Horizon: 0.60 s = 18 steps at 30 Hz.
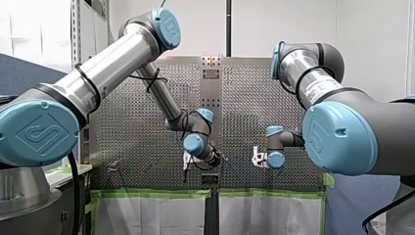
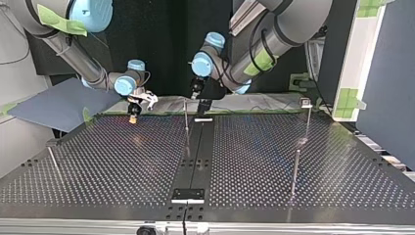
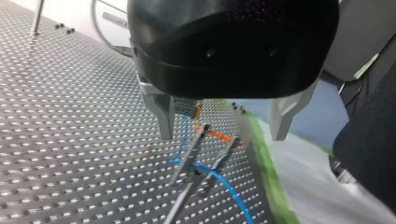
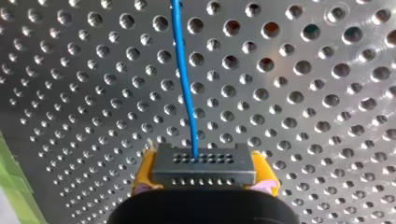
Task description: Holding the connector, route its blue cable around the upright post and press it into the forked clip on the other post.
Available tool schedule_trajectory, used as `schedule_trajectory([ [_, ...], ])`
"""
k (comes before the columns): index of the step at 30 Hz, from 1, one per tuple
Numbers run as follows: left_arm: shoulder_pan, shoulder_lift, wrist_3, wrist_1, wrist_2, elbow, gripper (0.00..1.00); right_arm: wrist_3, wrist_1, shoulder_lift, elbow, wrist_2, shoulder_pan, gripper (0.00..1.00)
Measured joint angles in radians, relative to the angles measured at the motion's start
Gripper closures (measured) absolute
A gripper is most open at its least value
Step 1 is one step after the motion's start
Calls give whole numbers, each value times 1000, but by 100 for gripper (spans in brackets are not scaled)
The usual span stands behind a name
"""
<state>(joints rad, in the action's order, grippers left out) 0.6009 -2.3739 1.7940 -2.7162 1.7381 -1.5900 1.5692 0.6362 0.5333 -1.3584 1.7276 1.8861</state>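
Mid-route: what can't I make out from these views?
Right wrist view: cable leaves the connector and is cut off by the edge.
Top view: cable too thin to see; clip too small.
Front view: my right wrist hides the connector.
Left wrist view: rods blurred; post or clip, unclear.

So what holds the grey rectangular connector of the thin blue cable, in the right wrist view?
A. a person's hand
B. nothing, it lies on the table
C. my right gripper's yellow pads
C: the connector sits clamped between the yellow pads of my right gripper, blue cable running ahead.
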Motion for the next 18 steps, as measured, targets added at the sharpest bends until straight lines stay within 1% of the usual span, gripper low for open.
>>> schedule_trajectory([
  [10, 8, 83, 4, 79, 54, -83, 0, 0, 2, 0, 0, -2, 0, 100],
  [18, 10, 153, 60, 146, 122, -153, 0, 8, 2, -2, 0, -12, 4, 100],
])
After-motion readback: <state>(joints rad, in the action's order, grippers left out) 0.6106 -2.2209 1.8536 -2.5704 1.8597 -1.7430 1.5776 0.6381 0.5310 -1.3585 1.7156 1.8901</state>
